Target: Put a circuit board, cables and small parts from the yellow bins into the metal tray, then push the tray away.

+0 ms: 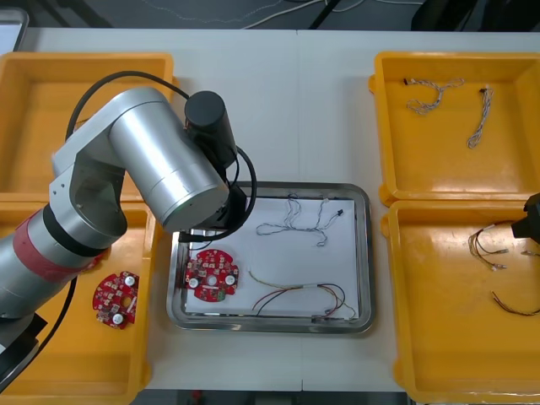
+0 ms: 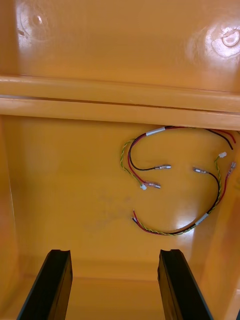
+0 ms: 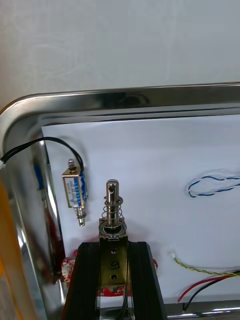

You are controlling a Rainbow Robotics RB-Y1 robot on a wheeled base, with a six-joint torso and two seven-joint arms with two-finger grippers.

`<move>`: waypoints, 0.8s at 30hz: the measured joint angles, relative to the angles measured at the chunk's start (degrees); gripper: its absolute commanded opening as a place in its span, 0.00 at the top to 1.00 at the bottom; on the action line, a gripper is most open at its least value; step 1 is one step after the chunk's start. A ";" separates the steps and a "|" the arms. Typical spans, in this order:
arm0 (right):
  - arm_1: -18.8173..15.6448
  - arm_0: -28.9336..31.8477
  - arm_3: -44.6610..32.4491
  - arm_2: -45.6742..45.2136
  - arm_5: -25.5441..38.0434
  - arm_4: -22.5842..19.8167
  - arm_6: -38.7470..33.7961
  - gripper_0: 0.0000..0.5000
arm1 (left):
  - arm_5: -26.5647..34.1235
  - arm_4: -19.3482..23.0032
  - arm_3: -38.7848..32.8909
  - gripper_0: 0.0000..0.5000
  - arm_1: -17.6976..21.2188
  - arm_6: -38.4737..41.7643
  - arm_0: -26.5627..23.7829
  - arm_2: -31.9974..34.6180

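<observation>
Left gripper point(image 3: 114, 247) clenched on a small metal part point(image 3: 112, 205) over the tray point(image 3: 125, 97)

The part is a short stiff metal body with a spring and a pin standing out of it; I judge it light, hard and smooth enough to slip; the flat sides of the body are the good place to hold, not the spring, and the black fingers point(image 3: 86, 280) press just there, apart only by its width; it is above the white inside of the tray, near the left wall and a second part point(image 3: 75, 192); whether it touches the floor I cannot tell; a board point(image 1: 212, 274) and a blue and white cable point(image 1: 295, 215) lie in the tray also; the right gripper point(image 2: 115, 257) is spread wide and empty over a right bin point(image 2: 60, 175) with red and yellow cables point(image 2: 172, 231), soft and easy to tangle.
</observation>
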 measured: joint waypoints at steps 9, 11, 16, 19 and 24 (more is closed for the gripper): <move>0.00 0.02 0.00 0.00 0.00 0.00 0.00 0.00 | -3.84 -1.42 2.01 1.00 -0.14 0.12 0.00 -1.09; 0.00 0.03 0.00 0.00 0.00 0.00 0.00 0.00 | -5.31 -2.08 3.29 1.00 -0.20 0.12 0.00 -1.60; 0.00 0.04 0.00 0.00 0.00 0.00 0.00 0.00 | -8.15 -3.29 6.16 1.00 -0.47 0.12 0.00 -2.91; 0.00 0.05 0.00 0.00 0.00 0.00 0.00 0.00 | -8.22 -3.43 6.61 1.00 -0.59 0.12 0.00 -3.38; 0.00 0.06 -0.01 0.00 0.00 0.00 0.00 0.00 | -8.38 -3.46 7.00 1.00 -0.63 0.12 0.01 -4.12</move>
